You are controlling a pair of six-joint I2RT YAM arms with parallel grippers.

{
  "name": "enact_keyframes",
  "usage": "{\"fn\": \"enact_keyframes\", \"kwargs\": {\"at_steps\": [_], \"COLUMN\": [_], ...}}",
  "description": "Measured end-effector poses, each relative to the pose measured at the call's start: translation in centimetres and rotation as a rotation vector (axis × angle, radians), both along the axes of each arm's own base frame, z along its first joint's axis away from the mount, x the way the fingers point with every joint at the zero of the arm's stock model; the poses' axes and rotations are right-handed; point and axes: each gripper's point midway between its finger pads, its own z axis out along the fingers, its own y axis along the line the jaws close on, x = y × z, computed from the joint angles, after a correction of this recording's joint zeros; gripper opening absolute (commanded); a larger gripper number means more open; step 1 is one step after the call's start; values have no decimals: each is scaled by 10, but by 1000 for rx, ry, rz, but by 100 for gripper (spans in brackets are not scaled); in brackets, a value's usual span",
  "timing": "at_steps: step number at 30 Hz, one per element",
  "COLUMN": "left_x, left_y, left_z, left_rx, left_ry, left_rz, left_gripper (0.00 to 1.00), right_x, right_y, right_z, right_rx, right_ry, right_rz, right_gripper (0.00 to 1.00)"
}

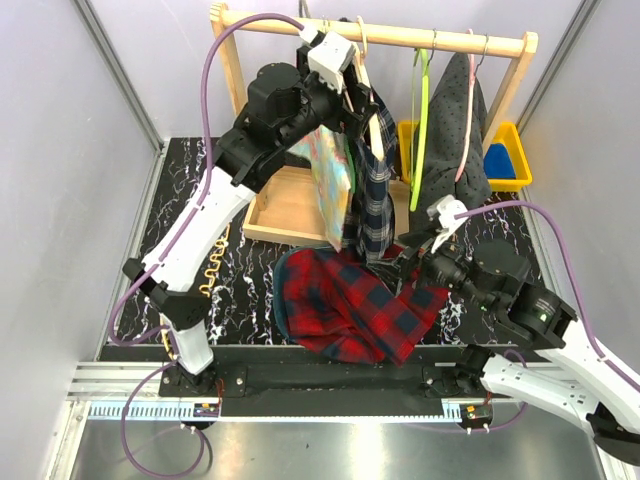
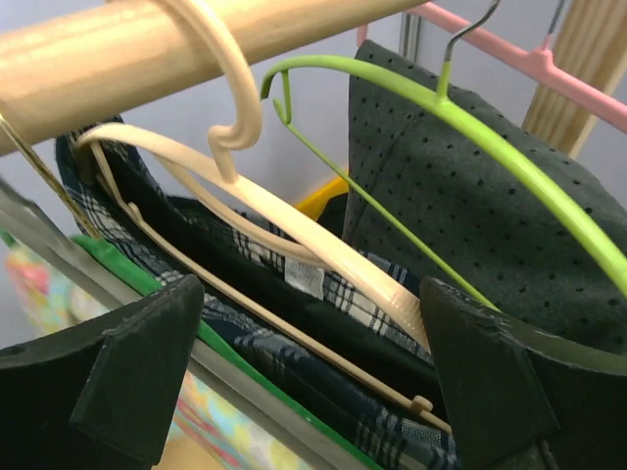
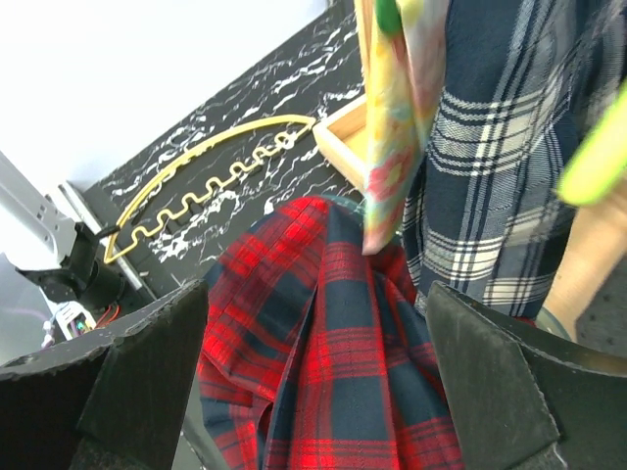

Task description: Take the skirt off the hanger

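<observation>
Top view. Found the left gripper raised to the wooden rail at upper centre, jaws released and wide, grasping nothing. Saw the navy plaid skirt hanging just below it from the cream hanger, beside a colourful cloth. Noted the right gripper at centre right, well above the table by a red plaid garment heaped in a round basket, jaws likewise released.

Left wrist view. Looked past two wide-spread fingers in the lower corners at the cream hanger, hooked over the wooden rail at upper left. Saw the navy plaid skirt draped from it across lower centre, with a green hanger and a dotted dark garment at right.

Right wrist view. Found the fingers apart, empty, in the lower corners. Saw the red plaid garment at lower centre, the navy plaid skirt hanging at upper right beside the colourful cloth, and a yellow wavy hanger at left.
</observation>
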Motion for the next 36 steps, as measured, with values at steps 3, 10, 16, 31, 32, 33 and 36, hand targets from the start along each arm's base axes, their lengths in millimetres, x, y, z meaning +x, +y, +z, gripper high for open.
{"fn": "enact_keyframes", "kwargs": {"at_steps": [3, 10, 16, 31, 32, 33, 36], "left_x": [5, 8, -12, -11, -10, -8, -3], "left_y": [9, 65, 100, 105, 104, 104, 102], "left_z": [-7, -9, 9, -4, -6, -8, -14], "left_rx": [-3, 19, 45, 107, 111, 114, 125], "left_ry": [18, 37, -15, -20, -16, -14, -4], "left_rz": [16, 118, 168, 185, 185, 185, 186], "left_gripper": [99, 99, 99, 99, 99, 99, 99], "right_x": [-1, 1, 2, 6, 5, 5, 5], "right_y": [-3, -7, -5, -3, -3, -4, -6], "right_z": [3, 1, -5, -10, -9, -9, -7], "right_rx": [8, 0, -13, -29, -27, -24, -18], "right_ry": [-9, -5, 4, 14, 13, 12, 8], "right_rz": [-9, -27, -27, -34, -34, -35, -45], "right_gripper": [100, 100, 100, 100, 100, 100, 100]}}
